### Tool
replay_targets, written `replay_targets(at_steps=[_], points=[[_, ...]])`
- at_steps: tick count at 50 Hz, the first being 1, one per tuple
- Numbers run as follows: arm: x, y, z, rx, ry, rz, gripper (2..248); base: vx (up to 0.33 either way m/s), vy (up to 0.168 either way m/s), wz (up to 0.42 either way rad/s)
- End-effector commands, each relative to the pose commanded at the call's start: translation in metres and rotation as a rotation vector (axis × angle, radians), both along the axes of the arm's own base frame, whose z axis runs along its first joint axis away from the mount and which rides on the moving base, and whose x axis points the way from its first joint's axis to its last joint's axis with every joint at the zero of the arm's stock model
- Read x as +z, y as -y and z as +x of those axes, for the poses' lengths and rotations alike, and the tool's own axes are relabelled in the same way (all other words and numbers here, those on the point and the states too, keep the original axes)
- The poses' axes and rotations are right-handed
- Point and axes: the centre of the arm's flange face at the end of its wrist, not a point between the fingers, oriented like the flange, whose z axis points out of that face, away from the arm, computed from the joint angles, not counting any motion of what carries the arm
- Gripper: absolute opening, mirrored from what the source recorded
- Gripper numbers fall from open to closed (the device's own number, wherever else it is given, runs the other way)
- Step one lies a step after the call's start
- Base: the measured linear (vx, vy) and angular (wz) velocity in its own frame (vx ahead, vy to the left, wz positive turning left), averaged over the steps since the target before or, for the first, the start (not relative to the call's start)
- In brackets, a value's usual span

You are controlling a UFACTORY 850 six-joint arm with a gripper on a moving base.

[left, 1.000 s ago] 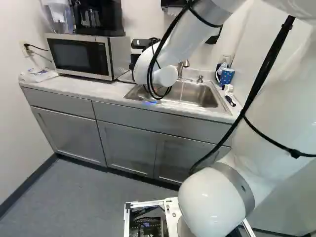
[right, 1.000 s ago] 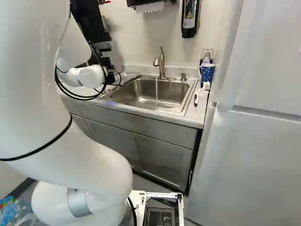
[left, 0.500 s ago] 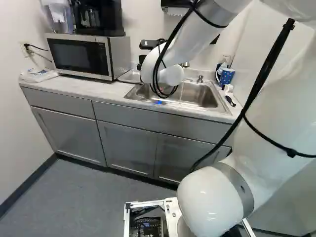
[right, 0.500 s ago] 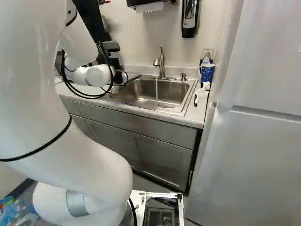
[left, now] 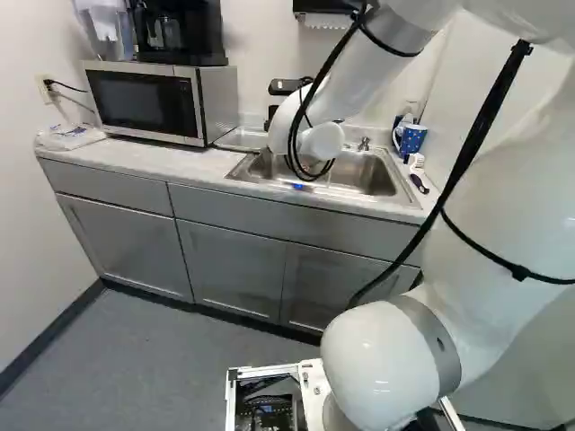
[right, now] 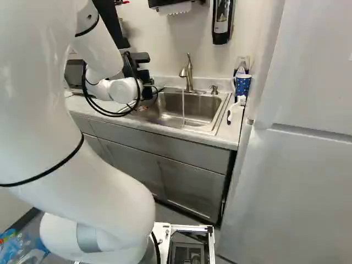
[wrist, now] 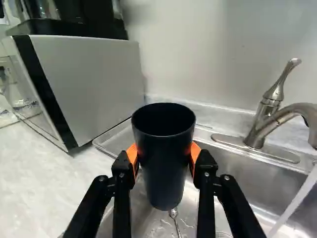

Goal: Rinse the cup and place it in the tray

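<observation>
I'm reaching ahead with my arched white arm [right: 102, 47], its wrist [right: 122, 89] bending; my end effector [right: 146, 87] is pointing forward, slightly down, its parted fingers [wrist: 121, 171] gripping with orange pads [wrist: 132, 154].

A kitchenette, with a sink [right: 180, 108], a microwave [left: 146, 101] and a coffee maker [left: 180, 34].

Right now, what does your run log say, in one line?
cup: black, upright, gripped by fingers | spot: above sink | faucet: running | water: falling beside cup, not into it
</observation>
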Motion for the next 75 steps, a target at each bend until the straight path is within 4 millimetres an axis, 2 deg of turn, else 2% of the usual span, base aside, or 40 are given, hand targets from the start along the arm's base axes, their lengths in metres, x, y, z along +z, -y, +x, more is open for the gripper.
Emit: replay_targets(at_steps=[43,75], points=[[-0.04,0.062,0.005,-0.133,-0.038,-0.003,121,0.0,0.0,0.0],[-0.071,0.108,-0.002,-0.234,-0.08,-0.003,121,0.0,0.0,0.0]])
